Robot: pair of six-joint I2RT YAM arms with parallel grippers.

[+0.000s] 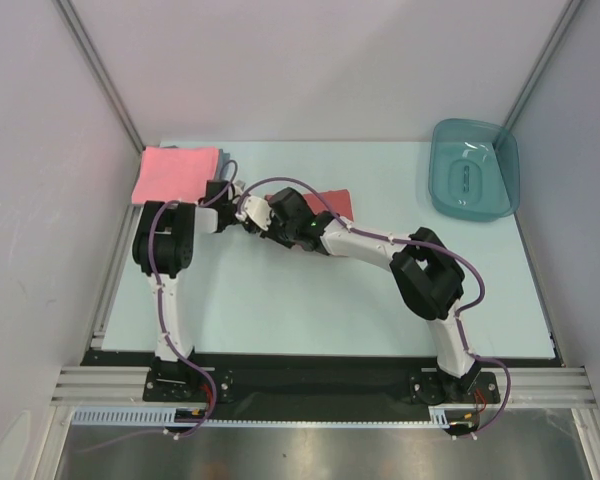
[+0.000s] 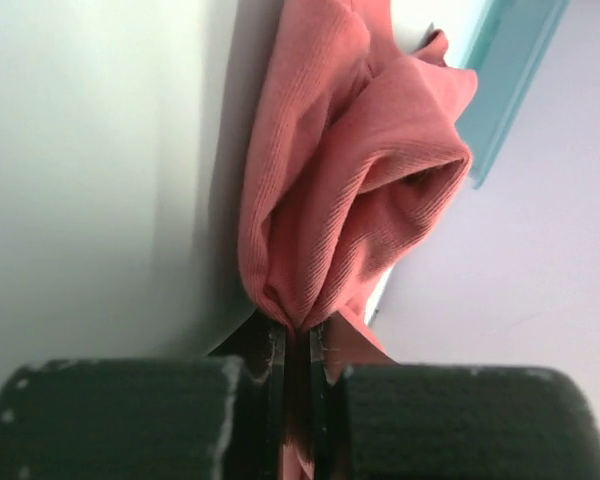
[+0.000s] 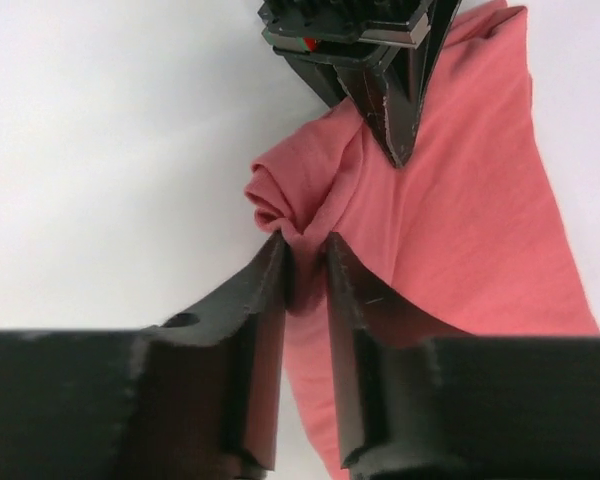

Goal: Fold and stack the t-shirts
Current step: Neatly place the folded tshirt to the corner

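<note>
From above, both arms bend inward and meet mid-desk. The left gripper [image 1: 243, 209] and right gripper [image 1: 272, 216] sit close together over the brick-red t-shirt [image 1: 336, 202]. A folded pink t-shirt [image 1: 175, 172] lies at the far left corner of the pale blue desk [image 1: 310, 300] and a teal tub [image 1: 475, 170] at the far right, with pale walls around.

Left wrist: the gripper is clenched on a bunched fold of the red shirt.

Right wrist: narrow-set jaws are opening on another fold just beside the left gripper's tip, over white desk.
</note>
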